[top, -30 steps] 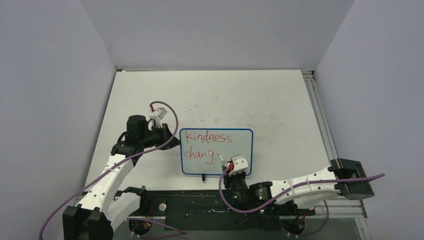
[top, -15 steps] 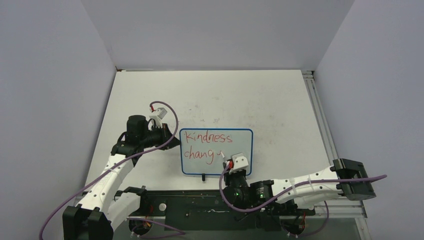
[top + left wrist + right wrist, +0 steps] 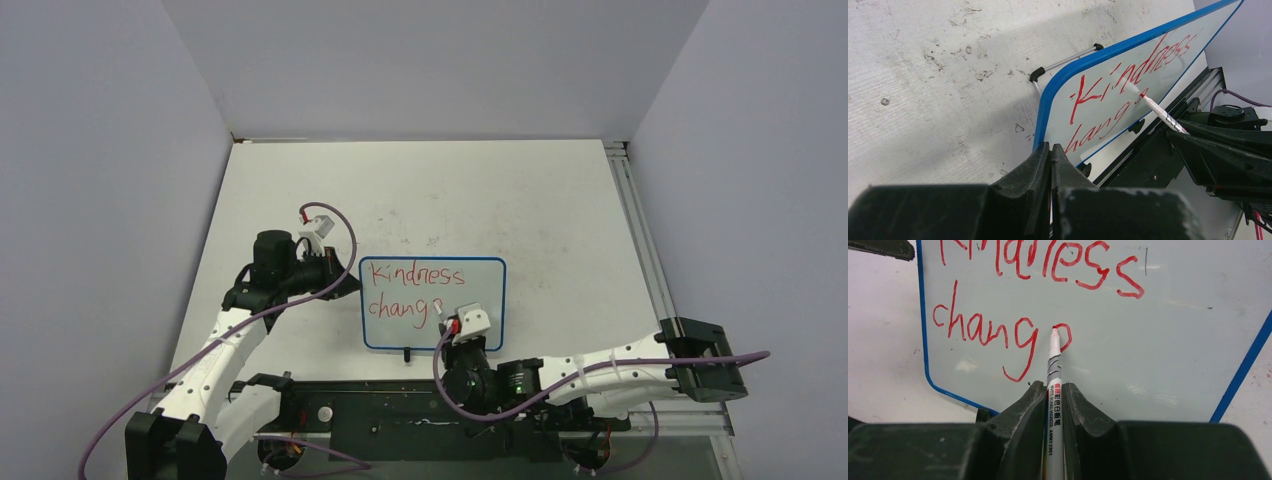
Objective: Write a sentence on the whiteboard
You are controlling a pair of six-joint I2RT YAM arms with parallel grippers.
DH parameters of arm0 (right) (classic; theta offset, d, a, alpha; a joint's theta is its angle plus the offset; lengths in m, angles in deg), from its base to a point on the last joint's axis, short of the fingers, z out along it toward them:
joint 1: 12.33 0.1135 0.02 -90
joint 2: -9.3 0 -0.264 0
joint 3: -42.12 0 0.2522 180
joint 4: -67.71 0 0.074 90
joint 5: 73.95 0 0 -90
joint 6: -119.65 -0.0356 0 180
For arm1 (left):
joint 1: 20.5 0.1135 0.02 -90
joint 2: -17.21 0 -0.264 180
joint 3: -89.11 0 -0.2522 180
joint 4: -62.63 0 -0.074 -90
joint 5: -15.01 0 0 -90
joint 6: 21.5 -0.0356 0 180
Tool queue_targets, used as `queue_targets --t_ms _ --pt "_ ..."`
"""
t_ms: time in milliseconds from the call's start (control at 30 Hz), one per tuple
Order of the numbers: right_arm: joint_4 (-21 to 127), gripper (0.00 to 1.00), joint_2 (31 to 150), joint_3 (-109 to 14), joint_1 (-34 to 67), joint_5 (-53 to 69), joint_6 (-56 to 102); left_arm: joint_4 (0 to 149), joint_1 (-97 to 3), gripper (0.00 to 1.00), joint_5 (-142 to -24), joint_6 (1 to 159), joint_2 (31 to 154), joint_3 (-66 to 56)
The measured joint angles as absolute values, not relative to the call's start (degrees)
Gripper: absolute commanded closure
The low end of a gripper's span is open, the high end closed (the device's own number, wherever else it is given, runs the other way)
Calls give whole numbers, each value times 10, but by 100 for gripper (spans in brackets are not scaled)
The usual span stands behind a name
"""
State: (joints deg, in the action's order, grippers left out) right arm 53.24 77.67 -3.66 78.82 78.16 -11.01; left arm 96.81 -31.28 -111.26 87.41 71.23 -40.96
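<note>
whiteboard (image 3: 480, 295) looks braced at its edge by my closed, empty left gripper (image 3: 1051, 149) so my right gripper (image 3: 1054, 387), clamping the marker (image 3: 1054, 360), can write.

White-shelled arms (image 3: 225, 345), black joints (image 3: 270, 255), black wedge-shaped claws (image 3: 1053, 387), looping purple cables (image 3: 354, 245).

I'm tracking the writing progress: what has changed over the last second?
The right gripper, shut on the marker, shifted slightly left and forward, turning the short stroke after "chang" into a loop. The whiteboard and the shut left gripper by its edge stayed put.
</note>
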Motion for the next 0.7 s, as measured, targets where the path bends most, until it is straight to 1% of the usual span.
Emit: queue_targets --t_ms 300,700 --pt "529 95 791 -37 797 765 -134 968 -313 100 -1113 874 712 -410" --pt "441 95 794 -37 828 767 -224 968 -313 100 -1113 874 712 -410"
